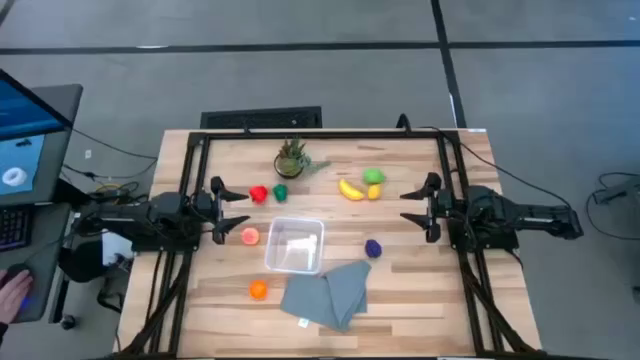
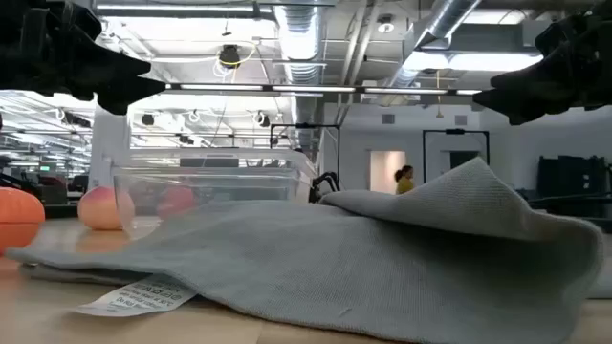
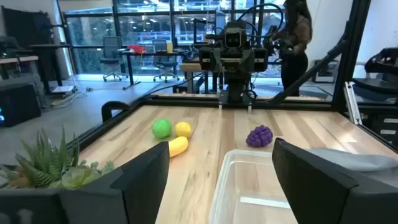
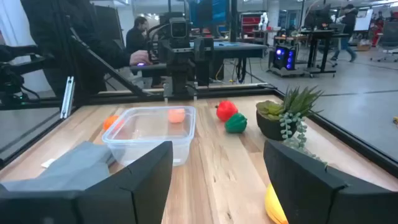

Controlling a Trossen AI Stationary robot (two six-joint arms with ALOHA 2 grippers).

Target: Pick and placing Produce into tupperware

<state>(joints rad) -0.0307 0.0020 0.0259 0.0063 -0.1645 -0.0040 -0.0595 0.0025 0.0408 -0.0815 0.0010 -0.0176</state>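
The clear square tupperware stands mid-table and holds nothing. Around it on the wood lie the produce: a red piece, a dark green one, a yellow banana, a lime green ball, purple grapes, a peach-pink piece and an orange one. My left gripper hovers open at the table's left side, above the peach-pink piece and the red one. My right gripper hovers open at the right side, facing the banana. Neither touches anything.
A spiky potted plant stands near the far edge. A folded grey cloth with a white tag lies against the tupperware's near right corner. The black frame rails run along the table's left, right and far sides. People show in the room beyond.
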